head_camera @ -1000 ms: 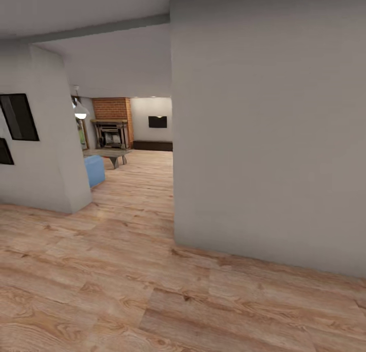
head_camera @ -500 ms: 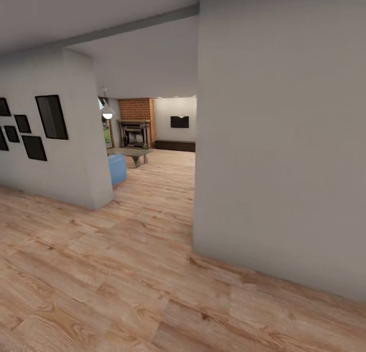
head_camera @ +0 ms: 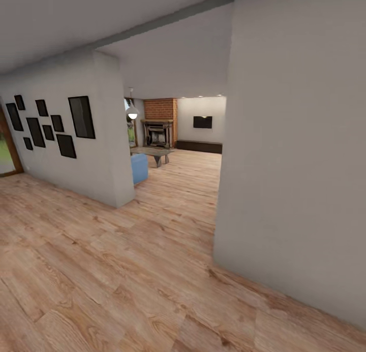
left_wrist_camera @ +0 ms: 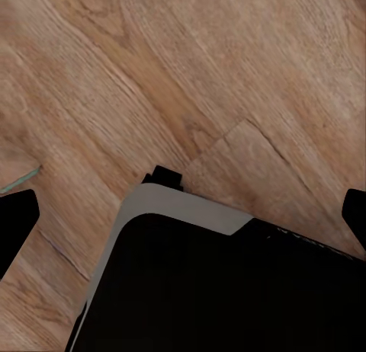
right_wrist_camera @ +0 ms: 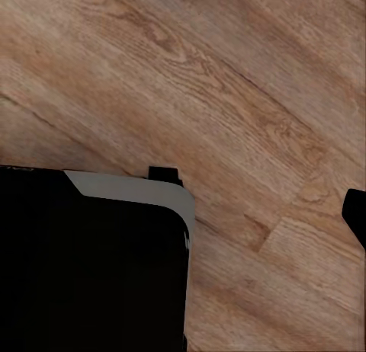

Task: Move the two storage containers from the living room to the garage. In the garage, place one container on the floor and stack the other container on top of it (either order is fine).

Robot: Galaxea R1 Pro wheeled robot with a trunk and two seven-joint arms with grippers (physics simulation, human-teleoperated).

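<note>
The two storage containers and the garage are out of view. The head view looks along a light wood-plank floor (head_camera: 127, 270) through an opening into the living room (head_camera: 183, 164). My left gripper (left_wrist_camera: 183, 215) is open, its black fingertips (left_wrist_camera: 17, 226) wide apart over the planks and my own dark base (left_wrist_camera: 221, 291). Nothing is between them. My right gripper (right_wrist_camera: 183, 215) is open too. One of its fingertips (right_wrist_camera: 355, 215) stands at the picture's edge, and the other blends into the dark base (right_wrist_camera: 91, 268).
A large grey wall (head_camera: 295, 164) stands close on the right, its corner near the middle. On the left a wall (head_camera: 109, 154) carries several black picture frames (head_camera: 81, 117). Beyond the opening are a blue sofa (head_camera: 139, 168), a low table (head_camera: 152, 153), a brick fireplace (head_camera: 159, 123) and a black TV (head_camera: 202, 122).
The whole picture has shifted right, so the camera has turned left. More of the framed left wall and a wood-framed door at the far left have come into view.
</note>
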